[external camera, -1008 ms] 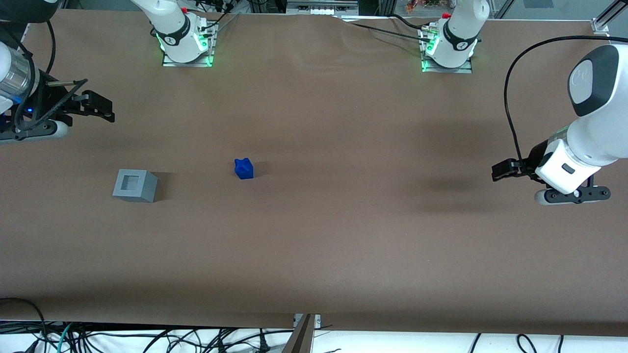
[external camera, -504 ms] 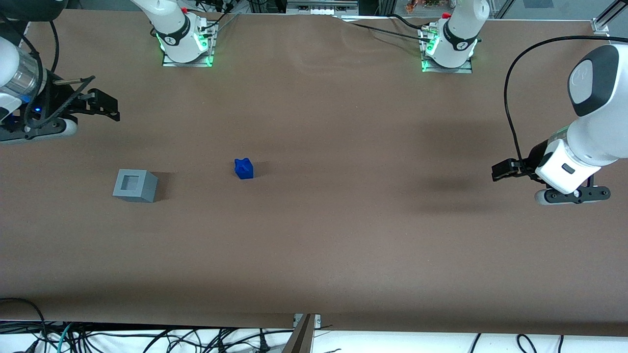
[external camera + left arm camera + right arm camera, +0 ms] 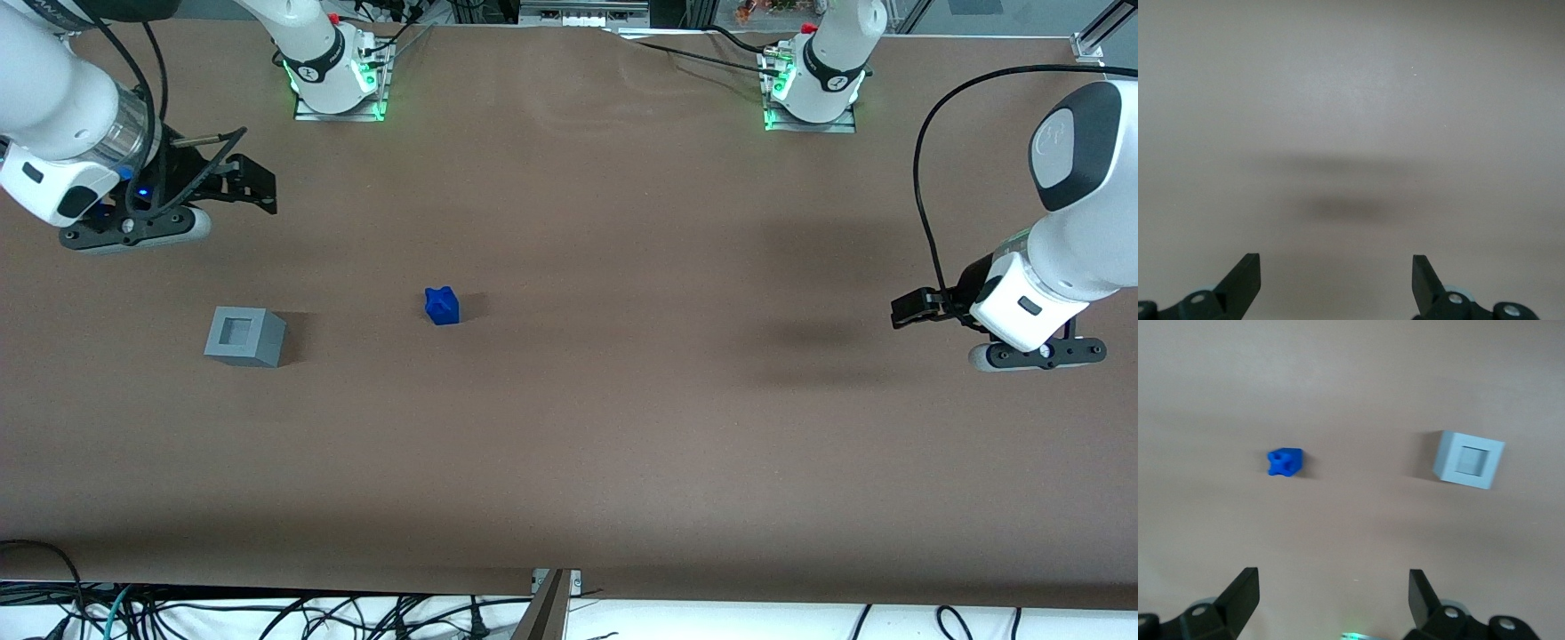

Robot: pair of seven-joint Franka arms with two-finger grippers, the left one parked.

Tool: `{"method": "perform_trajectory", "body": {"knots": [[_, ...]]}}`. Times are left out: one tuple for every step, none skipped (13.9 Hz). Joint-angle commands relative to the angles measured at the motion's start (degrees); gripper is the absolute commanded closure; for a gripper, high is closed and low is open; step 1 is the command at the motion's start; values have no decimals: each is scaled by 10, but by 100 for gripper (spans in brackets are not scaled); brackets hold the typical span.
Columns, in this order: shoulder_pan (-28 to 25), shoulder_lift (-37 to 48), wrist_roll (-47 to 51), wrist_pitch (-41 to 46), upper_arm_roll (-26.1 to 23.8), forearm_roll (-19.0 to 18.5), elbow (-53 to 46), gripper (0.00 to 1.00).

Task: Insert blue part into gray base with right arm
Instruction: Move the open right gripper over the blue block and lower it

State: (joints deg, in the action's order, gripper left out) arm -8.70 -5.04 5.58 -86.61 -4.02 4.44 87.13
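Spread wide and empty, the right arm's gripper (image 3: 253, 182) hangs above the brown table (image 3: 622, 427) at the working arm's end, well apart from both pieces I am after. From my remote seat I see the blue part (image 3: 442, 305) sitting alone on the table, nearer the front camera than the gripper, with the gray base (image 3: 244, 336) beside it but clearly apart, recess facing up. In the wrist view the two fingertips (image 3: 1245, 587) frame open table, with the blue part (image 3: 1285, 462) and gray base (image 3: 1469, 459) both ahead of them.

I judge the approach has barely started, and the risks lie ahead. The blue part is small and looks turned at an angle to the fingers, so a descent without squaring up could pinch a corner and flick it away. A grip on the narrow knob may let it twist. A tilted part would likely jam on the rim of the recess or shove the unfixed base along the table.
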Motion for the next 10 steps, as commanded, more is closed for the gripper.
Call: {"method": "perform_trajectory", "body": {"knots": [[-22, -4, 58, -10, -2, 22, 0, 1], [-36, -8, 84, -15, -3, 21, 0, 1], [-51, -11, 112, -17, -3, 16, 0, 1], [-68, -15, 136, -22, -2, 15, 0, 1], [-82, -21, 149, -30, -3, 14, 0, 1], [-93, -25, 159, -32, -3, 14, -1, 1], [-102, -30, 163, -33, -3, 15, -1, 1], [-118, -37, 164, -33, -3, 11, -2, 1], [-134, -41, 165, -34, -2, -1, -3, 1], [-148, -43, 178, -41, -3, -12, -3, 1]]}}
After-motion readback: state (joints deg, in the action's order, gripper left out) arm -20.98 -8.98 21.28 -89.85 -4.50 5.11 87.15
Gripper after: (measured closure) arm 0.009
